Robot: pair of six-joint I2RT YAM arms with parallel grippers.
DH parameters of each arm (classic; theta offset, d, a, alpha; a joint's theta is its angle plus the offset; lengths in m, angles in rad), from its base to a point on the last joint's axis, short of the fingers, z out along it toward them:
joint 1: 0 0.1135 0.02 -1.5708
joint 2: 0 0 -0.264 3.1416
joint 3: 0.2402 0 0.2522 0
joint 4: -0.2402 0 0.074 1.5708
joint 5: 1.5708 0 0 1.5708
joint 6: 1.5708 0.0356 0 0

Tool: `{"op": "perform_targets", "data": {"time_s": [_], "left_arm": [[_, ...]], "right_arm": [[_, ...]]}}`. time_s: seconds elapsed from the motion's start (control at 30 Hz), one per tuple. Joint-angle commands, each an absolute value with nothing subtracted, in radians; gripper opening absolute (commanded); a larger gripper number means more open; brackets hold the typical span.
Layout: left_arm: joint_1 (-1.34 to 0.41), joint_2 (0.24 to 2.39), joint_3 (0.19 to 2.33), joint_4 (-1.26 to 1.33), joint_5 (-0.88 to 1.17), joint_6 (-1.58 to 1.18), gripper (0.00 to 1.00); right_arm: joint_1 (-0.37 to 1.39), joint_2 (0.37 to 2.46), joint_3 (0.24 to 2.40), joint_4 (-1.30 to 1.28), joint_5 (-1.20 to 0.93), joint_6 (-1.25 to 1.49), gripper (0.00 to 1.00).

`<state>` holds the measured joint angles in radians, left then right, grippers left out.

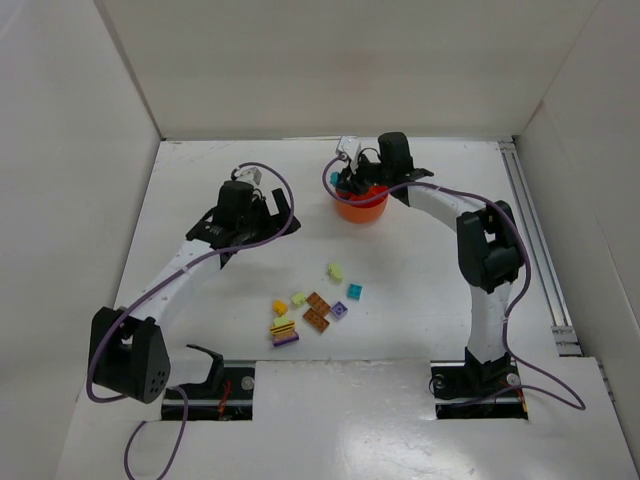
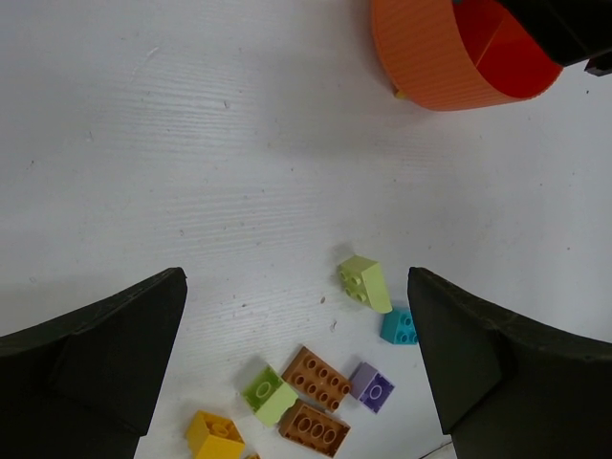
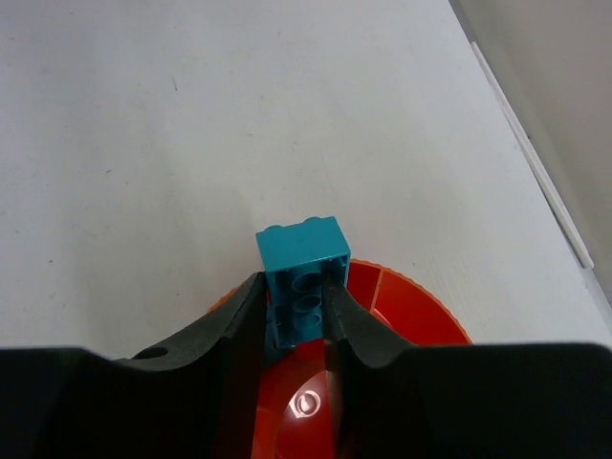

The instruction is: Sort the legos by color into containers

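Right gripper [image 3: 296,298] pinched teal brick [image 3: 301,247] above orange dish [image 1: 360,209], far side. Better drop low inside one section [image 3: 409,314], clear of divider [image 3: 380,287] (tiny bricks bounce). Left gripper [image 2: 296,282] gaped wide over bare table.

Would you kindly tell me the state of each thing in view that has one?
Right fingers, shut on the teal brick.
Teal brick, held above the dish's rim.
Left fingers, open and empty, above bare table.
Dish, upright on the table.
Loose bricks, lying on the table, not yet sorted.
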<state>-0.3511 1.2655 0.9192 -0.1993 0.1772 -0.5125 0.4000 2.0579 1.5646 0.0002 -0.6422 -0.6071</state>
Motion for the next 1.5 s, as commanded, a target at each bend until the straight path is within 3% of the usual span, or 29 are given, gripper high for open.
{"op": "perform_targets", "data": {"time_s": [0.0, 0.23, 0.33, 0.37, 0.47, 0.77, 0.83, 0.93, 1.1, 1.17, 1.23, 1.47], "left_arm": [[-0.345, 1.272, 0.966, -0.170, 0.189, -0.497, 1.00], [-0.345, 1.290, 0.976, -0.170, 0.189, -0.488, 1.00], [-0.345, 1.290, 0.976, -0.170, 0.198, -0.488, 1.00], [-0.345, 1.290, 0.976, -0.170, 0.198, -0.488, 1.00], [-0.345, 1.290, 0.985, -0.170, 0.198, -0.479, 1.00], [-0.345, 1.299, 0.985, -0.170, 0.244, -0.469, 1.00], [-0.345, 1.299, 0.985, -0.144, 0.305, -0.445, 1.00], [-0.472, 1.342, 1.053, -0.165, 0.244, -0.387, 1.00], [-0.666, 1.463, 1.138, -0.202, 0.170, -0.337, 0.97], [-0.699, 1.492, 1.138, -0.172, 0.268, -0.337, 0.89], [-0.732, 1.535, 1.147, -0.172, 0.285, -0.337, 0.87], [-0.925, 1.623, 1.201, -0.247, 0.123, -0.402, 0.80]], "right_arm": [[0.406, 2.037, 1.611, 0.015, -0.635, -0.621, 0.32], [0.417, 1.962, 1.583, 0.015, -0.581, -0.621, 0.26], [0.417, 1.941, 1.572, 0.015, -0.581, -0.621, 0.34], [0.417, 1.940, 1.572, 0.015, -0.590, -0.621, 0.44], [0.408, 1.922, 1.562, 0.015, -0.591, -0.621, 0.51], [0.408, 1.872, 1.531, 0.006, -0.572, -0.603, 0.54], [0.408, 1.835, 1.520, 0.006, -0.445, -0.545, 0.57], [0.399, 1.723, 1.439, 0.006, -0.230, -0.369, 0.61], [0.252, 1.440, 1.224, -0.021, -0.115, -0.053, 0.72], [0.192, 1.361, 1.123, -0.063, -0.124, -0.009, 0.72], [0.118, 1.255, 1.056, -0.115, -0.115, 0.023, 0.73], [0.068, 1.047, 0.979, -0.366, 0.055, 0.011, 0.78]]}}
